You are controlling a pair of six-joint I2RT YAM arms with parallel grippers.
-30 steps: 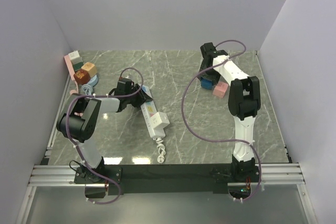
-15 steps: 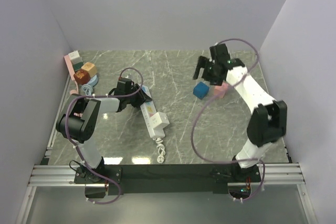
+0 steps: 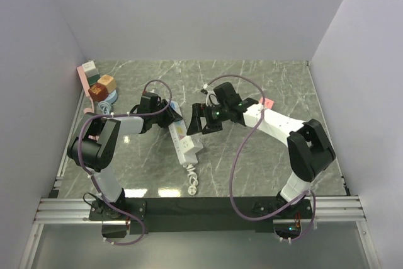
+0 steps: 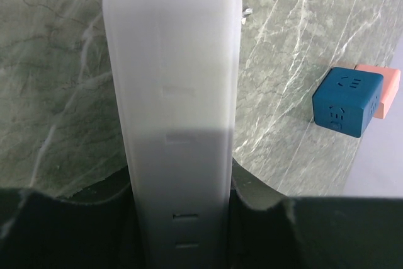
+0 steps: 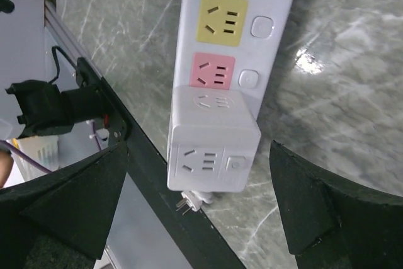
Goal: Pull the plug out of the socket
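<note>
Underneath all, a grey-green marbled table [image 3: 264, 168], closed in by pale walls on three sides. Bolted at the near edge, two white-and-black arms: left arm [image 3: 101, 146] bent low toward the middle, right arm [image 3: 283, 127] stretched across to the left half. At the left arm's end, left gripper [image 3: 165, 113] clamped on the far end of the power strip [image 3: 179, 133], fingers pressed against both long sides as seen from the wrist. At the right arm's end, right gripper [image 3: 201, 121] spread wide and holding nothing, hanging above the strip's near end, one finger to each side of the plug in its wrist view. Lying slantwise on the table's left half, the long white power strip itself, with blue, yellow and pink outlet panels in a row and a white button beside each. Seated in the nearest outlet, just past the pink panel, a chunky white cube-shaped plug [image 5: 214, 137] with an outlet and button of its own on the side. Heaped in the far left corner, a small pile of coloured blocks [image 3: 97, 83]. Well off to the right, a blue cube [image 4: 346, 102] a little apart from a pink block [image 4: 387, 89]. Trailing from the strip's near end toward the table edge, a short bundled white cord [image 3: 192, 181], its metal prongs [image 5: 189, 203] poking out beneath the plug.
</note>
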